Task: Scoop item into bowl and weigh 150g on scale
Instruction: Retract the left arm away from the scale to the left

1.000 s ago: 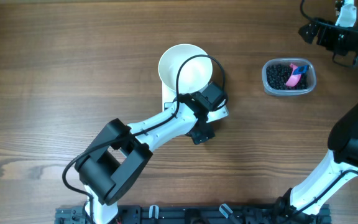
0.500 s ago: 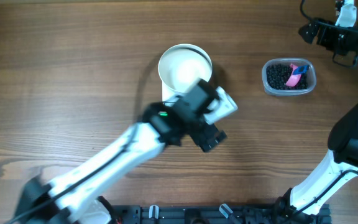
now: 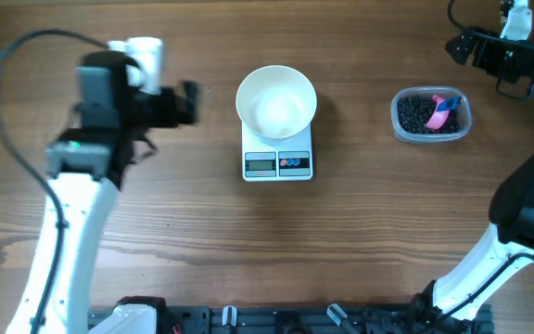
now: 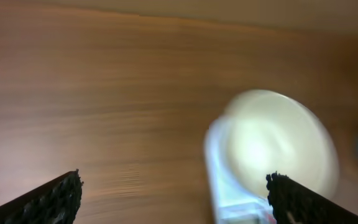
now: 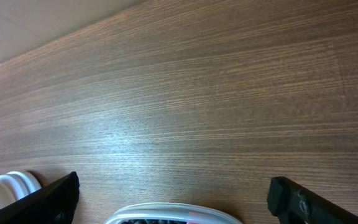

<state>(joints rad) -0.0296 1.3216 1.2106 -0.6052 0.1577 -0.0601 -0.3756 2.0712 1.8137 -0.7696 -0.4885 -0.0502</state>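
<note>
Beans (image 3: pixel 420 113), small, glossy and black, lie heaped in the clear tub (image 3: pixel 399 125), with a pink scoop (image 3: pixel 445 109) resting on them. That tub sits near my right claw (image 5: pixel 174 180), just below and ahead of it. In the right wrist view only its rounded rim shows, at the lower edge between my two fingers (image 5: pixel 48 202). Those fingers stand as wide apart as they go, and besides the tub only bare wooden table (image 5: pixel 185 93) shows between them.

My left claw (image 4: pixel 174 180) is spread wide too and grips nothing. It hangs above the table, pointing toward the bowl (image 3: pixel 276 102) but well apart from it. The picture from its wrist camera is blurred, yet the bowl shows as a pale round shape ahead, off toward my right-hand finger, with the scale (image 3: pixel 277 164) under it.

From overhead the bowl sits on the scale, covering the end farther from my bases. The grey display and the red and blue buttons show uncovered at the near end. The bowl's inside shows plain white.

Bowl and scale lie between my two claws — nearer the left one — while the tub of beans lies on the right claw's side, well apart from the bowl.
</note>
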